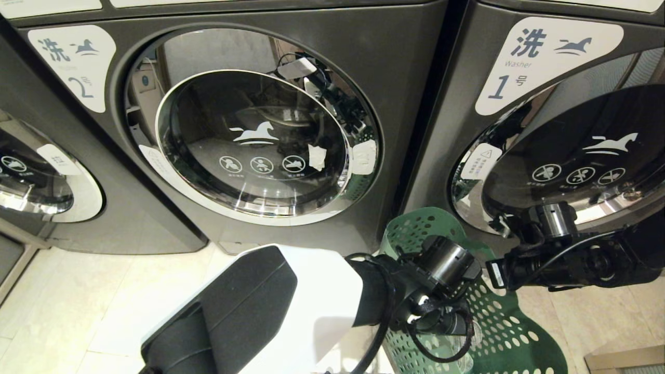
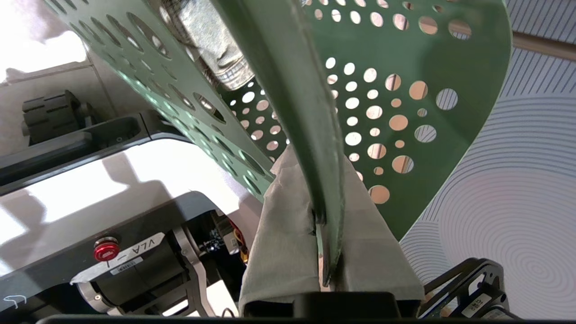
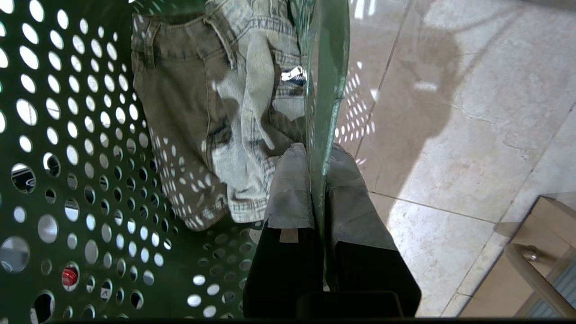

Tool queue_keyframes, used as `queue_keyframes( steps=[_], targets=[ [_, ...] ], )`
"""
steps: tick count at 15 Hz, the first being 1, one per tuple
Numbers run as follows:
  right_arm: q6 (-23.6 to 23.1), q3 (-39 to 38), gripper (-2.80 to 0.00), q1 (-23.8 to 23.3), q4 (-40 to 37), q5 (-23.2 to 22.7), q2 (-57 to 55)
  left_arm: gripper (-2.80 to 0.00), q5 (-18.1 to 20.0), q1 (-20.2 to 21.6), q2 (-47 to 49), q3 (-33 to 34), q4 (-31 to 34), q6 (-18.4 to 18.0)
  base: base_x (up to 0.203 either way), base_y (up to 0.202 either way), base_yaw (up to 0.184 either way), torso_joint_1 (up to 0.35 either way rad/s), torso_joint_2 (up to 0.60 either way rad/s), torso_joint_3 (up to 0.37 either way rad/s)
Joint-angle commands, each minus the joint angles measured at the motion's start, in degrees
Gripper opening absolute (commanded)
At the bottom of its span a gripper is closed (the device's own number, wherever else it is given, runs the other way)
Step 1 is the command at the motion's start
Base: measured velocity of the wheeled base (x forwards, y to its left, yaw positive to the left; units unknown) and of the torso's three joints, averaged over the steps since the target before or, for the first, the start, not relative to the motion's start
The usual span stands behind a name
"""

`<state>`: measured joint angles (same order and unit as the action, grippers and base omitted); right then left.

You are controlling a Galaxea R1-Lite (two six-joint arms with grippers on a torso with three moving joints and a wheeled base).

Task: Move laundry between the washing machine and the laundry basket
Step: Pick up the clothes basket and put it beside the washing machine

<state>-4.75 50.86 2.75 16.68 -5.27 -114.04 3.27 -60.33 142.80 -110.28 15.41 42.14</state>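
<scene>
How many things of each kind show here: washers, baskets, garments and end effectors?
Washers: 3, labelled 2, labelled 1, and one cut off at the left edge
Baskets: 1, green with holes
Garments: 1, faded denim in the basket
End effectors: 2, left and right, each clamped on the basket rim
Total: 7

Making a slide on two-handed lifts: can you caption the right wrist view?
Right hand shut on the rim of the green laundry basket, faded denim garment lying inside.
</scene>
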Motion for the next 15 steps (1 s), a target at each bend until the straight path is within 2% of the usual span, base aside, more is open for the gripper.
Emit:
queue_keyframes(
  steps=[1, 4, 8, 15],
  targets=[
    [0.0, -0.44, -2.8, 0.31, 0.42, -0.07, -1.39, -2.8, 0.07, 0.04, 0.85, -0.03, -0.02, 0.22, 0.0, 0.0, 0.0, 0.0, 0.0, 0.0],
    [0.3, -1.62, -2.8, 0.33, 0.91, -0.26, -4.0, -2.8, -0.02, 0.13, 1.6, -0.03, -0.2, 0.31, 0.0, 0.0, 0.0, 0.0, 0.0, 0.0],
    [0.24, -3.79, -2.8, 1.62, 5.3, -0.36, -5.42, -2.8, 0.07, 0.04, 3.1, -0.03, -0.29, 0.48, 0.0, 0.0, 0.0, 0.0, 0.0, 0.0],
    [0.09, -4.37, -2.8, 1.65, 5.82, -0.36, -5.49, -2.8, 0.34, 0.04, 3.18, -0.11, -1.62, 0.49, 0.0, 0.0, 0.0, 0.0, 0.0, 0.0]
  ],
)
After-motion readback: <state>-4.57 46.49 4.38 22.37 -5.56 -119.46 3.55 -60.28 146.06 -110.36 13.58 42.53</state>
